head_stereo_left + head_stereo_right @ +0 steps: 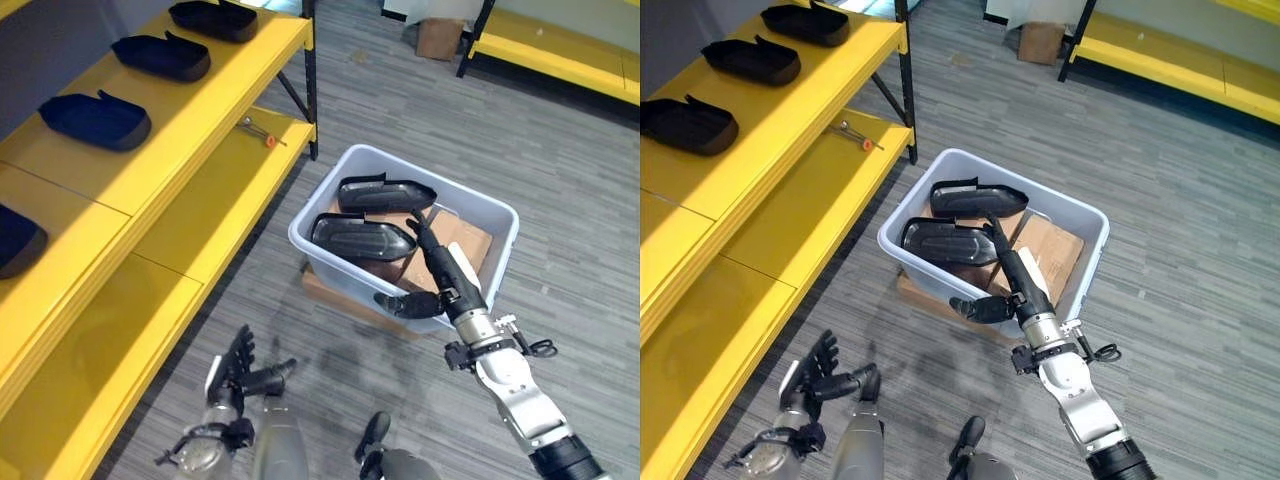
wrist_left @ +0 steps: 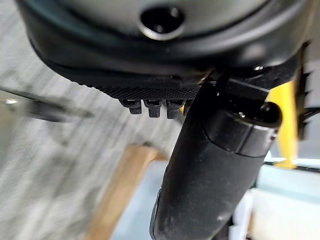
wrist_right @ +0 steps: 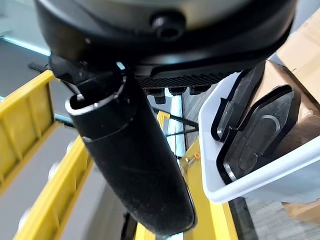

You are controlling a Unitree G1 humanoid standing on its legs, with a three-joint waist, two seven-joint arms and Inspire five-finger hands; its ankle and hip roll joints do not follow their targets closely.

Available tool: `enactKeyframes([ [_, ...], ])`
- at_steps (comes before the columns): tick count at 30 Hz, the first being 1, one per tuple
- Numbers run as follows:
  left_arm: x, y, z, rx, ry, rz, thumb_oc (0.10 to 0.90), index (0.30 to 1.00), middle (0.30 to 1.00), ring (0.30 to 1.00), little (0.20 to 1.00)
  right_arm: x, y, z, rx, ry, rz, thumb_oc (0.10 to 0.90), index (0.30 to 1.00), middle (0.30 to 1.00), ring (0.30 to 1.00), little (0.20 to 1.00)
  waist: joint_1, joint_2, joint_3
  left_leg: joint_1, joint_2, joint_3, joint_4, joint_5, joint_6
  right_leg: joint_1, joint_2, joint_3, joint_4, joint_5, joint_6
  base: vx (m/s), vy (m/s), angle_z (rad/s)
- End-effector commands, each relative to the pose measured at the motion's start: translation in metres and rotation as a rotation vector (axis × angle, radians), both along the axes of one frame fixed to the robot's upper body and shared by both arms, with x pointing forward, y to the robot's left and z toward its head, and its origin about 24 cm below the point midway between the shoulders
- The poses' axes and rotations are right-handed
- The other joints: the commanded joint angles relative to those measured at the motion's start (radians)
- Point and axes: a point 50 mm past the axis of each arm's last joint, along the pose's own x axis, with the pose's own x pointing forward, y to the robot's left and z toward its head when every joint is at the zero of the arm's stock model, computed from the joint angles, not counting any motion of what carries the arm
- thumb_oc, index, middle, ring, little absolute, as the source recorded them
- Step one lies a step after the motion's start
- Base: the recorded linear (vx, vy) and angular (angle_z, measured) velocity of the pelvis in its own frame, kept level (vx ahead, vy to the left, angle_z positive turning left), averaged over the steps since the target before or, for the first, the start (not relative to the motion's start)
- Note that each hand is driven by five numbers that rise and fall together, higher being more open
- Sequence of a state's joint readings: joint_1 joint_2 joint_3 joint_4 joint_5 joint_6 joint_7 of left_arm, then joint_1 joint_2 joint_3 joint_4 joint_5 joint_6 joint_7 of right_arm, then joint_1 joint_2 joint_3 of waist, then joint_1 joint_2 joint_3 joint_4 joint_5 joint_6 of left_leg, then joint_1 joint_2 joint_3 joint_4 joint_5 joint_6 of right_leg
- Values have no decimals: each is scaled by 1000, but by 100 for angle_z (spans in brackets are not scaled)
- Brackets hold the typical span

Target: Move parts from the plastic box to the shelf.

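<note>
right hand (image 1: 440,270) open over plastic box (image 1: 500,215) | left hand (image 1: 235,370) open | no legible writing

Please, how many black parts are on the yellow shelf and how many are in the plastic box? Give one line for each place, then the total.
Black parts on the yellow shelf: 4
Black parts in the plastic box: 2
Total: 6
</note>
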State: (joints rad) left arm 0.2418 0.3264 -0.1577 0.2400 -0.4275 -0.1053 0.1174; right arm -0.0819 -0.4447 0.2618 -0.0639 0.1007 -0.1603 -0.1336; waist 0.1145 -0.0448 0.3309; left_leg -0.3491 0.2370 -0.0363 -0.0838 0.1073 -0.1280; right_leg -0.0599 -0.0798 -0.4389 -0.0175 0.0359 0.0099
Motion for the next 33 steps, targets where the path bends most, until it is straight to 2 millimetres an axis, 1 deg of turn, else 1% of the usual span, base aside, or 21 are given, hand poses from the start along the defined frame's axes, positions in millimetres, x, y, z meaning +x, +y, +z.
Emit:
enactKeyframes([
  [1, 18, 18, 45, 42, -243, 32, 900, 1000, 1000, 1000, 1000, -1, 7, 61, 36, -300, 79, 900, 1000, 1000, 1000, 1000, 9, -3, -65, 107, -4, -39, 37, 62, -14, 126, -51, 60, -70, -60, 115, 145, 206, -104],
  [2, 19, 20, 48, 45, -256, 37, 900, 1000, 1000, 1000, 1000, -2, 6, 62, 41, -309, 79, 900, 1000, 1000, 1000, 1000, 3, -2, -66, 117, -9, -16, 37, 57, -12, 133, -62, 65, -68, -57, 116, 226, 324, -122],
  [3, 19, 22, 49, 53, -260, 33, 900, 1000, 1000, 1000, 1000, -3, 6, 63, 47, -309, 79, 900, 1000, 1000, 1000, 1000, -2, -7, -68, 132, -21, -1, 46, 41, -3, 135, -81, 68, -57, -51, 123, 193, 295, -96],
  [5, 19, 30, 52, 93, -263, 28, 900, 1000, 1000, 1000, 1000, -2, 9, 63, 48, -308, 84, 900, 1000, 1000, 1000, 1000, -1, -25, -68, 152, -47, 28, 59, 17, 25, 127, -110, 90, -34, -42, 138, 173, 291, -54],
  [6, 19, 33, 54, 107, -264, 29, 900, 1000, 1000, 1000, 1000, -2, 9, 64, 52, -310, 83, 900, 1000, 1000, 1000, 1000, 1, -34, -68, 158, -55, 53, 66, 4, 35, 121, -125, 102, -28, -37, 146, 137, 247, -38],
  [8, 21, 38, 60, 134, -280, 30, 900, 1000, 1000, 1000, 1000, -1, 12, 68, 54, -329, 84, 900, 1000, 1000, 1000, 1000, 2, -46, -63, 154, -69, 83, 78, -12, 51, 105, -150, 107, -25, -22, 160, 86, 200, -40],
  [9, 22, 39, 62, 141, -290, 31, 900, 1000, 1000, 1000, 1000, 0, 12, 70, 58, -338, 78, 900, 1000, 1000, 1000, 1000, 2, -52, -62, 146, -76, 92, 88, -20, 57, 96, -161, 110, -25, -18, 165, 36, 121, -25],
  [10, 22, 39, 62, 141, -290, 31, 900, 1000, 1000, 1000, 1000, 0, 12, 70, 58, -338, 78, 900, 1000, 1000, 1000, 1000, 2, -53, -62, 145, -76, 93, 89, -21, 57, 94, -162, 110, -25, -18, 165, 52, 126, -14],
  [11, 25, 39, 66, 155, -301, 20, 900, 1000, 1000, 1000, 1000, 1, 13, 77, 47, -366, 75, 900, 1000, 1000, 1000, 1000, 0, -59, -55, 128, -89, 97, 107, -35, 68, 81, -175, 108, -26, -7, 173, 46, 108, -8],
  [13, 28, 38, 69, 155, -312, 12, 900, 1000, 1000, 1000, 1000, 2, 12, 82, 38, -391, 64, 900, 1000, 1000, 1000, 1000, -3, -65, -50, 104, -98, 100, 125, -44, 75, 65, -188, 106, -24, -1, 177, 35, 97, -2],
  [14, 28, 38, 69, 155, -312, 12, 900, 1000, 1000, 1000, 1000, 2, 12, 82, 38, -391, 64, 900, 1000, 1000, 1000, 1000, -3, -65, -50, 103, -98, 100, 125, -44, 75, 65, -188, 106, -24, -1, 177, 22, 63, 3],
  [16, 32, 33, 73, 154, -331, -8, 900, 1000, 1000, 1000, 1000, 3, 10, 93, 30, -443, 41, 900, 1000, 1000, 1000, 1000, -9, -71, -33, 74, -107, 99, 144, -50, 79, 44, -194, 101, -19, 5, 180, 14, 49, 6],
  [17, 33, 33, 73, 154, -332, -8, 900, 1000, 1000, 1000, 1000, 3, 10, 93, 29, -444, 40, 900, 1000, 1000, 1000, 1000, -9, -71, -33, 71, -107, 99, 146, -51, 79, 42, -194, 101, -19, 5, 180, 0, 0, 0],
  [18, 35, 30, 75, 154, -339, -17, 900, 1000, 1000, 1000, 1000, 5, 11, 103, 25, -487, 32, 900, 1000, 1000, 1000, 1000, -9, -75, -21, 56, -110, 98, 152, -53, 82, 27, -198, 98, -16, 14, 182, 0, 0, 0],
  [23, 40, 26, 80, 150, -358, -31, 900, 1000, 1000, 1000, 1000, 8, 16, 126, 19, -588, 26, 900, 1000, 1000, 1000, 1000, -5, -81, 6, 24, -112, 98, 160, -51, 82, -1, -203, 88, -14, 25, 183, -1, 7, -4],
  [29, 47, 21, 86, 149, -382, -47, 900, 1000, 1000, 1000, 1000, 20, 27, 142, 19, -635, 15, 900, 1000, 1000, 1000, 1000, 9, -79, 44, -8, -107, 87, 171, -47, 81, -32, -202, 84, -1, 27, 179, -20, -13, -1],
  [31, 47, 20, 86, 145, -385, -46, 900, 1000, 1000, 1000, 1000, 23, 28, 144, 29, -638, 9, 900, 1000, 1000, 1000, 1000, 12, -77, 49, -13, -108, 85, 173, -47, 81, -37, -202, 84, 2, 26, 178, -14, -11, 5],
  [33, 50, 17, 88, 139, -394, -57, 900, 1000, 1000, 1000, 1000, 36, 34, 150, 49, -624, -8, 900, 1000, 1000, 1000, 1000, 23, -69, 69, -23, -109, 79, 177, -47, 82, -49, -203, 81, 13, 25, 175, -9, 0, 2],
])
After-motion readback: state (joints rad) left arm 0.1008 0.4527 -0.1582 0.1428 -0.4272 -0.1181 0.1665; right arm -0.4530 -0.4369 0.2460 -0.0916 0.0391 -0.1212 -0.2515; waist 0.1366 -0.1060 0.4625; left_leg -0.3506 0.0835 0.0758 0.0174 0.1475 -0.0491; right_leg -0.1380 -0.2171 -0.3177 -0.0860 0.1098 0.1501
